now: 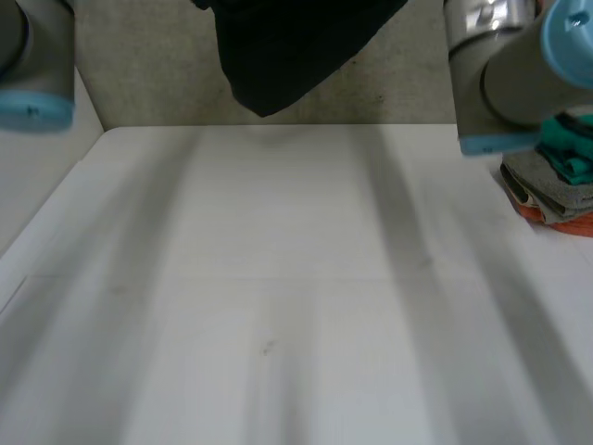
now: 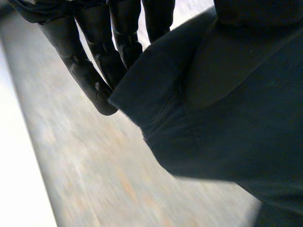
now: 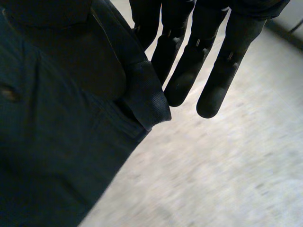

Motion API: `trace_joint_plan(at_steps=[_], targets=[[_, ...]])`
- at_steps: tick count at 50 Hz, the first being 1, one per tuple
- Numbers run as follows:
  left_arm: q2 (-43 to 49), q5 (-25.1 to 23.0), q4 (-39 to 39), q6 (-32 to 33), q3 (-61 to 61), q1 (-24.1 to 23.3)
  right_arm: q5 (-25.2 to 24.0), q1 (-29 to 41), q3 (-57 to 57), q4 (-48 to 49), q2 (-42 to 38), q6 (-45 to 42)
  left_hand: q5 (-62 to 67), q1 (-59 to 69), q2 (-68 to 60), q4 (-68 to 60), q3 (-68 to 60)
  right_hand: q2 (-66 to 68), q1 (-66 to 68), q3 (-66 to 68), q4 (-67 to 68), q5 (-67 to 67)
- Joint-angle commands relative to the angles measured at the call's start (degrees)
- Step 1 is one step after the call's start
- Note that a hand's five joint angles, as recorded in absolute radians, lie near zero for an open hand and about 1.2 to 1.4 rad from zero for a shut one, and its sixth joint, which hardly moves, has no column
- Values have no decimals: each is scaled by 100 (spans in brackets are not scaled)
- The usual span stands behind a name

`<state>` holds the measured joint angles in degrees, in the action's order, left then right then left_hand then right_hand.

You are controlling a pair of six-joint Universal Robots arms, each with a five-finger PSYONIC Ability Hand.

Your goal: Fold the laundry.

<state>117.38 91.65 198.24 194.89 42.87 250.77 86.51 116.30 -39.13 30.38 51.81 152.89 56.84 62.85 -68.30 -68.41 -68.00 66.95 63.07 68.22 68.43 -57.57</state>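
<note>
A dark navy garment [image 1: 287, 46] hangs in the air above the far edge of the white table [image 1: 278, 306], between my two arms. In the left wrist view my left hand [image 2: 94, 42] has straight fingers, and a ribbed hem of the garment [image 2: 227, 132] is pinched against them by the thumb. In the right wrist view my right hand [image 3: 199, 47] likewise holds straight fingers, with a cuffed edge of the garment [image 3: 57, 142] pinched beside them. Both thumbs lie over the cloth.
A stack of folded laundry [image 1: 556, 190], teal, grey and orange, sits at the table's right edge under my right arm [image 1: 505, 83]. My left arm [image 1: 32, 65] is at the far left. A speckled wall lies beyond the table.
</note>
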Motion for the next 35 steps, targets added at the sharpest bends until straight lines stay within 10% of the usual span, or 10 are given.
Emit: trace_joint_plan(at_steps=[1, 14, 35], targets=[[100, -349, -216, 84, 1679, -116, -556, -20, -1596, -585, 40, 66, 1316, 1715, -1170, -1159, -1200, 1305, 1693, 1178, 1157, -1243], [866, -332, -909, 857, 3411, -230, -987, -204, -3452, -1630, -505, -821, 1316, 1715, -1170, -1159, -1200, 1305, 1693, 1178, 1157, -1243], [-1279, -244, -4899, 1869, 5117, -1372, -1224, -828, -4296, -7062, 1533, -2580, 1316, 1715, -1170, -1159, -1200, 1305, 1693, 1178, 1157, -1243]])
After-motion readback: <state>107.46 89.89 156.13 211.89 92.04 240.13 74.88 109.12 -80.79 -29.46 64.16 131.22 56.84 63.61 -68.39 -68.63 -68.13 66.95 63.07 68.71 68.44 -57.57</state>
